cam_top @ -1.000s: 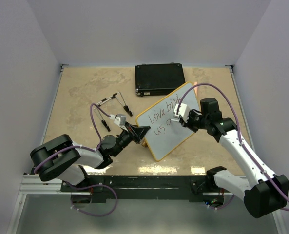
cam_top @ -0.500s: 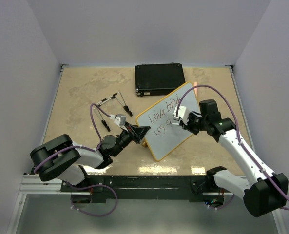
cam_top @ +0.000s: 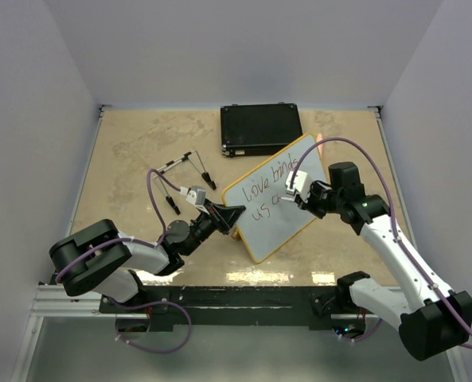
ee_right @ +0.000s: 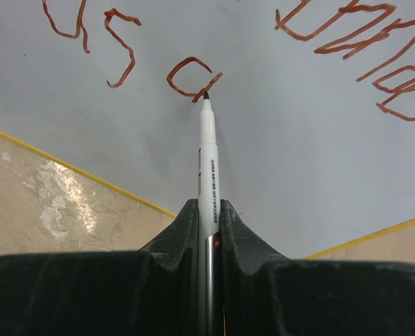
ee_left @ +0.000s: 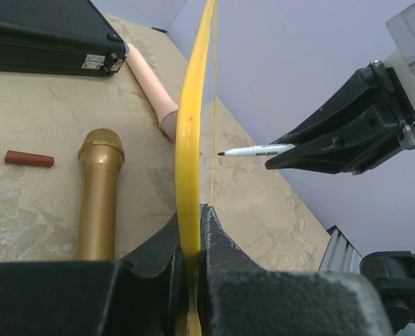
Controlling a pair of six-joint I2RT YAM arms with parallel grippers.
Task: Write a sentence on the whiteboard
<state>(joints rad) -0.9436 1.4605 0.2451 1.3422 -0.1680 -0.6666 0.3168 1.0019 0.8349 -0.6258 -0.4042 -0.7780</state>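
Observation:
The whiteboard (cam_top: 277,215), yellow-framed, stands tilted on its edge. My left gripper (cam_top: 232,214) is shut on its left frame (ee_left: 189,133), seen edge-on between the jaws (ee_left: 192,210). On its face (ee_right: 298,161) the sentence (cam_top: 269,185) reads "Love binds" over "us a" in red-brown strokes (ee_right: 187,75). My right gripper (cam_top: 290,198) (ee_right: 208,204) is shut on a white marker (ee_right: 208,150). The marker's dark tip rests at the tail of the "a". From the left wrist the marker (ee_left: 256,150) points at the board from the right gripper (ee_left: 347,133).
A black case (cam_top: 261,130) (ee_left: 39,35) lies behind the board. Behind the board also lie a gold microphone (ee_left: 99,192), a small red cap (ee_left: 29,159) and a pink cylinder (ee_left: 151,84). Thin black-tipped rods (cam_top: 184,171) lie at mid-left.
My right gripper with the marker shifted slightly left toward the board, then back a little to the right. The left arm and the board have not moved.

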